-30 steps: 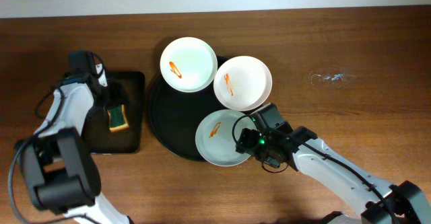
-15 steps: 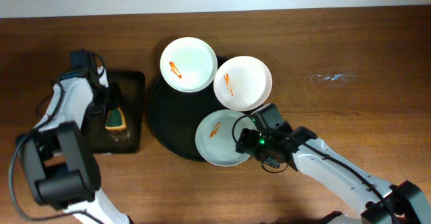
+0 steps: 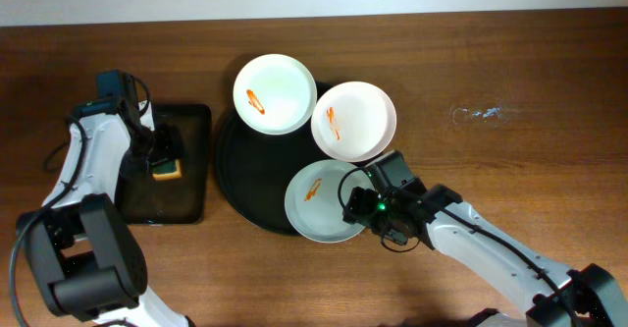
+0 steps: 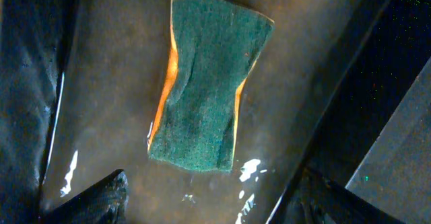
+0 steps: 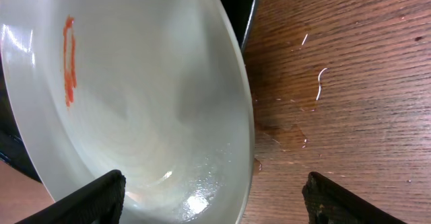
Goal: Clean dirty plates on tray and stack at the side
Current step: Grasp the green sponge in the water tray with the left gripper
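Hovering spread above sponge (image 4: 205, 83), left gripper (image 4: 215, 197) may grab off-centre; right gripper (image 5: 219, 194), spread astride rim of plate (image 5: 135, 103), may tip it.

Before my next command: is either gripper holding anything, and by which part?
Nothing is held. The left gripper stands open over the sponge lying free in the rectangular tray; the right gripper stands open astride the rim of the nearest plate.

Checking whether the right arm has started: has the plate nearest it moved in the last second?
No. The plate overhangs the tray's lower-right rim at the same spot as before.
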### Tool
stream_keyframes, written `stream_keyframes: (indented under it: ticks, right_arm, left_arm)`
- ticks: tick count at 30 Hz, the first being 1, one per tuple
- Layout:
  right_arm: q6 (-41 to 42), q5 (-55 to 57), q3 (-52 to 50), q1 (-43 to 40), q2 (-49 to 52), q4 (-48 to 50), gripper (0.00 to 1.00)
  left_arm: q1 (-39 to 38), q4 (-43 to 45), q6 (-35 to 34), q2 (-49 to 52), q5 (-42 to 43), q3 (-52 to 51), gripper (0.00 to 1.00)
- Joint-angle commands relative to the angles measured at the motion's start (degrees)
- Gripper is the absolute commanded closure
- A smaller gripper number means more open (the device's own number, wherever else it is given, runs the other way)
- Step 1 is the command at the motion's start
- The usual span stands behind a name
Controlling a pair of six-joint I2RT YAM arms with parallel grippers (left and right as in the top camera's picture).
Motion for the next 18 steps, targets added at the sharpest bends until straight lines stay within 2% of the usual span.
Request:
stream_keyframes:
  ticks: [1,3,8,10,12,13,14,15,18]
  right_arm:
    - [-0.1,-0.1,0.5,0.3,-0.6,0.0,0.14]
    - [-0.1,-0.1,0.5,0.3,-0.6,0.0,0.14]
    - [-0.1,-0.1,0.5,0.3,-0.6,0.0,0.14]
    - [-0.1,-0.1,0.5,0.3,-0.6,0.0,0.14]
    - [-0.1,-0.1,0.5,0.3,-0.6,0.0,0.14]
    - [-0.1,-0.1,0.5,0.3,-0.6,0.0,0.14]
    - [-0.1,-0.1,0.5,0.3,-0.6,0.0,0.14]
    - [-0.1,-0.1,0.5,0.3,-0.6,0.0,0.14]
    - [-0.1,-0.1,0.5,0.2,-0.6,0.0,0.14]
  left_arm:
    - [-0.2,7.5,0.1,0.3,-0.3,-5.7,0.21]
    - [-0.2,14.9,0.1,0.4,-1.6,-9.0,0.25]
    - [-0.2,20.5,0.1,2.7,-1.7,-12.5,0.35]
    - [-0.2,22.1,0.1,3.6,-1.7,-13.2,0.48]
    - [-0.2,23.9,0.1,5.4,-1.7,-13.2,0.54]
    - [-0.2,23.9,0.1,5.6,-1.7,-13.2,0.63]
    - [-0.2,23.6,0.1,5.7,-1.7,-13.2,0.92]
    - [-0.2,23.4,0.1,5.3,-1.7,-13.0,1.00]
    - [-0.2,18.1,0.1,0.9,-1.7,-10.5,1.00]
